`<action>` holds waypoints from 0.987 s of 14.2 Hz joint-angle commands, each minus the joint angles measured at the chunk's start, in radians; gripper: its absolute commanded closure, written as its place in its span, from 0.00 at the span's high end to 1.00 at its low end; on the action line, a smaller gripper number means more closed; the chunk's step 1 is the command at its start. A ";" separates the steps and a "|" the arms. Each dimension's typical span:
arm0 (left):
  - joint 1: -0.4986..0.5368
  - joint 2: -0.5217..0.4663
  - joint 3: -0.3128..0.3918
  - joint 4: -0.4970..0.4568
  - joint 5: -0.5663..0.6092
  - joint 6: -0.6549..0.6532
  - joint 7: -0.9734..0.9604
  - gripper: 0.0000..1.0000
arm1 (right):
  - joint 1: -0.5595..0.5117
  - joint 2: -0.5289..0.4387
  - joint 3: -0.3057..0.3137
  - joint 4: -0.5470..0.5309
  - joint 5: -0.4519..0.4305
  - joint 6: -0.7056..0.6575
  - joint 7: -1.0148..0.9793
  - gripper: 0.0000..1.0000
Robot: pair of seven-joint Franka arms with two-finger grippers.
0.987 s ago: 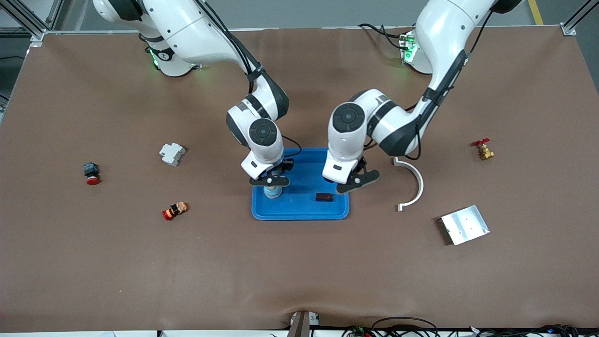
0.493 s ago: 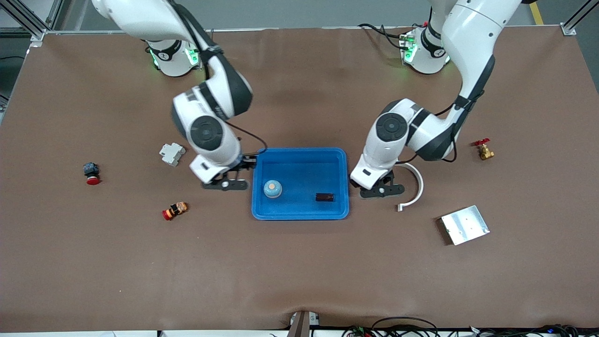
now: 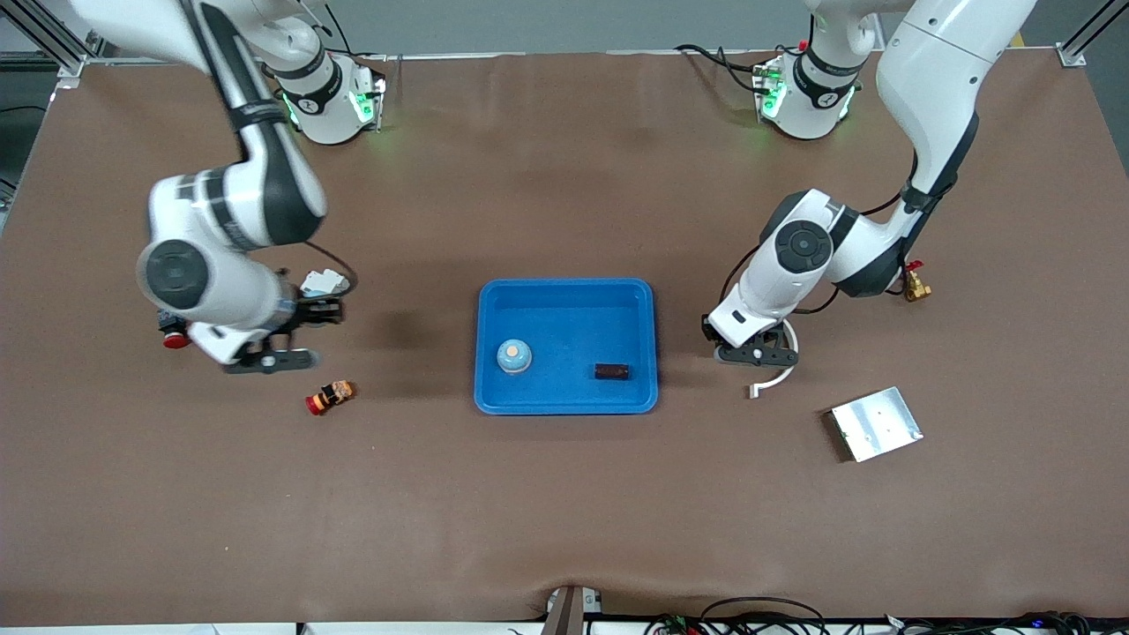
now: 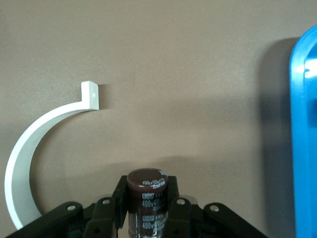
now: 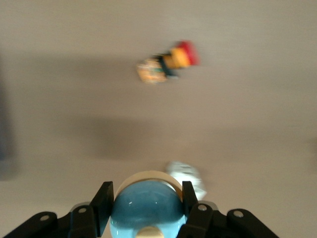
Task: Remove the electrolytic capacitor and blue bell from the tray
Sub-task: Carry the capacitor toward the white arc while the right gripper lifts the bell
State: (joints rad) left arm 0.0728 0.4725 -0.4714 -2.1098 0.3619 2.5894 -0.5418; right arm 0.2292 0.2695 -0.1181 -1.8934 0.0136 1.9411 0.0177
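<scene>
The carry-off step looks to be in hand, with both arms away from the tray (image 3: 564, 284), which sits in the middle of the tabletop (image 3: 564, 511). The left gripper (image 3: 757, 355) hangs low over bare tabletop just beside the tray's edge toward the left arm's end, close to a white curved bracket (image 3: 776, 381). Its wrist view shows the fingers (image 4: 174, 210) closed tight on a dark brown capacitor (image 4: 147, 198) standing upright between them. The right gripper (image 3: 265, 360) is over the tabletop well toward the right arm's end, near a small red-ended toy figure, and its wrist view shows its fingers (image 5: 190, 203) clamped on a blue bell (image 5: 147, 208). Oddly, the front view also shows a blue dome (image 3: 513, 355) and a dark cylinder (image 3: 611, 371) lying in the tray, toward opposite sides; I cannot square that with the wrist views. Going by what the fingers hold, the next move would be to lower each piece onto open tabletop, clear of the bracket and the toy figure, and open the fingers so nothing rolls away.
</scene>
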 commanded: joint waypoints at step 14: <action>0.153 0.048 -0.016 -0.114 0.230 0.210 0.010 0.00 | -0.157 -0.016 -0.236 -0.426 -0.029 0.509 -0.532 0.14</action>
State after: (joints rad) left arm 0.2149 0.5175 -0.4736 -2.2143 0.5707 2.7839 -0.5230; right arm 0.0912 0.2673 -0.3615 -2.2882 0.0023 2.4321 -0.5033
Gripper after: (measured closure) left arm 0.661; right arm 0.388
